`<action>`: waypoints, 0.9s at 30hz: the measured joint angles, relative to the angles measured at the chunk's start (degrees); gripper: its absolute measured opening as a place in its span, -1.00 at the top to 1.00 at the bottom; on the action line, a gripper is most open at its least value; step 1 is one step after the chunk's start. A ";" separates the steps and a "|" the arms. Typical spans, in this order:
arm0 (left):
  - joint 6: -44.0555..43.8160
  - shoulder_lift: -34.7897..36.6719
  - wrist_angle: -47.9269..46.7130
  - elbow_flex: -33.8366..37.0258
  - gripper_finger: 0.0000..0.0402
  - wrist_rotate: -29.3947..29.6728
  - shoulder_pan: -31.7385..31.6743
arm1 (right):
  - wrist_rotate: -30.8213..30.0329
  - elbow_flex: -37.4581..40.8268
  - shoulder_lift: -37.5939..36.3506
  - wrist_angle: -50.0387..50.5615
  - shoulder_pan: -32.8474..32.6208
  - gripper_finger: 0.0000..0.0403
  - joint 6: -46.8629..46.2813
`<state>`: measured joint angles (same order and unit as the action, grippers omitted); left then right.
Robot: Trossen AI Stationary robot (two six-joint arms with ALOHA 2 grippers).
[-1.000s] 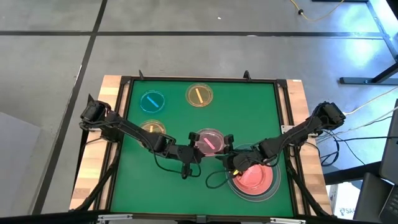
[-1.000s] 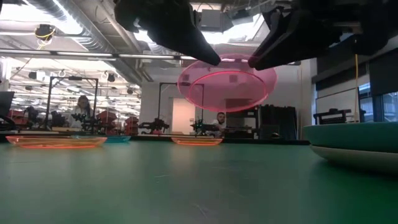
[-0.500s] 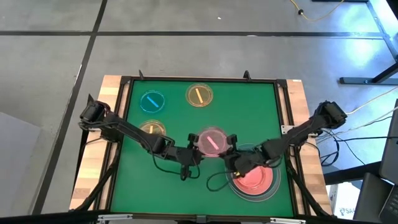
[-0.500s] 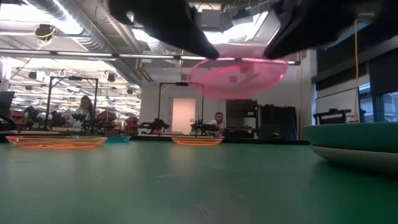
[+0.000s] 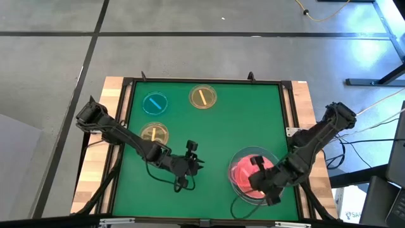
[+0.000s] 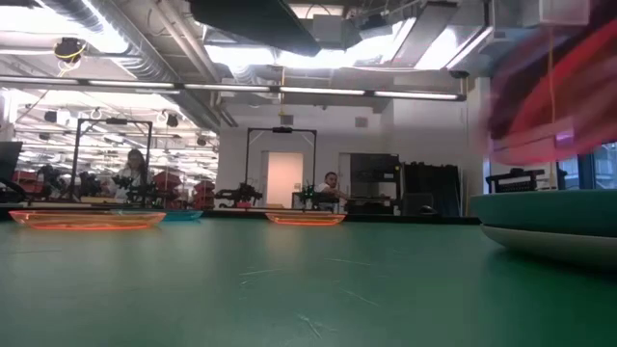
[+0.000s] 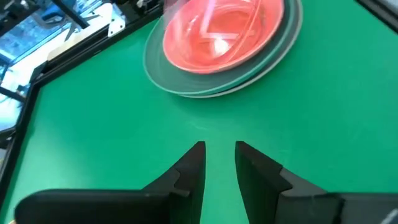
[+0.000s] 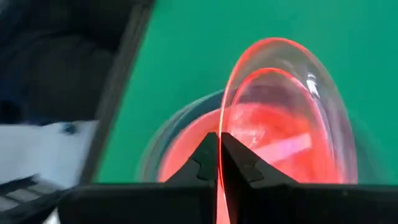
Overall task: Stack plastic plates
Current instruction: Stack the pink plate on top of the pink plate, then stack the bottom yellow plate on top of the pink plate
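My right gripper is shut on a small translucent pink plate and holds it over the stack of large plates near the table's right near corner: pink on teal on grey-white. In the low view the small plate is a pink blur above that stack. My left gripper hovers open and empty over bare mat left of the stack. A blue plate and two yellow ones lie flat on the mat. My right gripper pinches the small pink plate's rim between its two fingers. The plate is lifted clear and stands tilted, its rim edge-on between the fingertips, above the large pink plate. In the low view it hangs free of the teal plate below.
The green mat is framed by a dark raised border on a wooden table. Open mat lies between the left gripper and the stack, and across the table's middle and far right. People and lab benches show far behind the table in the low view.
Both grippers held the small pink plate in the air at the table's middle. My left gripper has let go and drawn back toward the near left. My right gripper has carried the plate toward the near right, over the large stack, tipping it on the way.
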<state>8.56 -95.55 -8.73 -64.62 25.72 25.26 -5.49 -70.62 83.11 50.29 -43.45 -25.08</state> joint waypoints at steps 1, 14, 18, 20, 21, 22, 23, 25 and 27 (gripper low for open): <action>0.02 0.00 0.00 0.00 0.59 0.30 -0.10 | 1.48 0.66 0.00 0.13 -0.53 0.98 -1.47; -0.55 0.00 -0.81 0.00 0.59 0.60 -0.69 | 5.09 15.87 0.39 -13.02 -1.89 0.97 -13.55; -0.61 0.00 -0.79 0.00 0.59 0.65 -1.03 | 5.03 16.12 0.39 -13.71 -1.89 0.82 -13.35; -0.63 0.00 -0.79 0.00 0.59 0.65 -1.03 | 5.02 16.12 0.39 -13.74 -1.90 0.68 -13.31; -0.63 0.00 -0.81 0.00 0.59 0.65 -1.03 | 5.04 16.12 0.39 -13.78 -1.89 0.61 -13.31; -0.63 0.00 -0.81 0.00 0.59 0.62 -1.03 | 5.07 16.12 0.39 -13.76 -1.89 0.53 -13.23; -0.63 0.00 -0.83 0.00 0.59 0.62 -1.03 | 5.07 16.12 0.39 -13.76 -1.83 0.46 -12.75; -0.82 0.00 -1.20 0.00 0.59 0.62 -1.02 | 5.52 15.35 0.39 -12.70 -1.18 0.33 -11.61; -1.66 0.00 -2.00 0.00 0.59 0.67 -1.21 | 6.41 13.94 0.38 -12.17 -0.53 0.24 -10.13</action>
<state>6.90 -95.55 -10.73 -64.62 26.39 24.04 0.92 -56.69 83.49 38.13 -43.99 -35.20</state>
